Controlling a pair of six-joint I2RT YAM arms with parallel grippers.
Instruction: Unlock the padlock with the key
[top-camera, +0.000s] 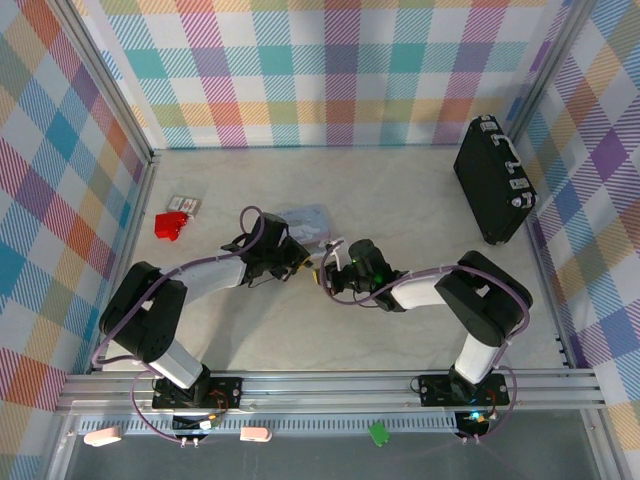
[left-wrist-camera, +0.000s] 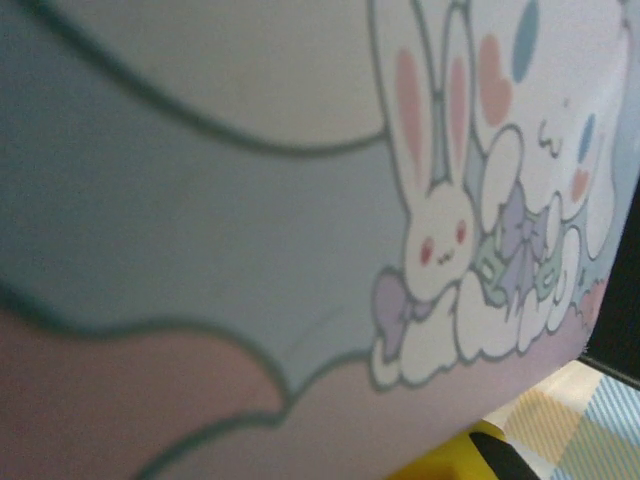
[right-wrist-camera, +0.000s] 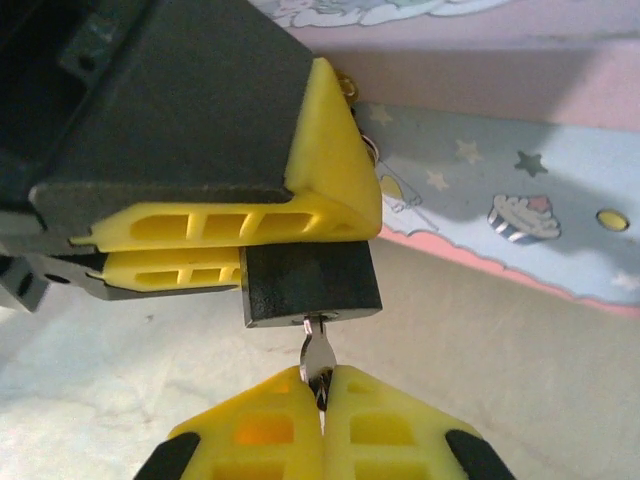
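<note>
The small black padlock (right-wrist-camera: 310, 285) sits clamped between the yellow fingers (right-wrist-camera: 330, 170) of my left gripper (top-camera: 298, 262), just above the table and in front of the pastel cartoon tin (right-wrist-camera: 480, 150). The slim grey key (right-wrist-camera: 318, 348) has its tip in the keyhole on the padlock's underside. My right gripper (right-wrist-camera: 322, 385) is shut on the key's head, and it meets the left gripper at mid-table (top-camera: 328, 272). In the left wrist view the tin's bunny lid (left-wrist-camera: 300, 200) lies very close, with one yellow fingertip (left-wrist-camera: 450, 465) at the bottom edge.
A large black case with silver latches (top-camera: 495, 180) stands at the back right. A red plastic item (top-camera: 172, 224) and a small card (top-camera: 184, 204) lie at the back left. Checked walls close in the table on three sides.
</note>
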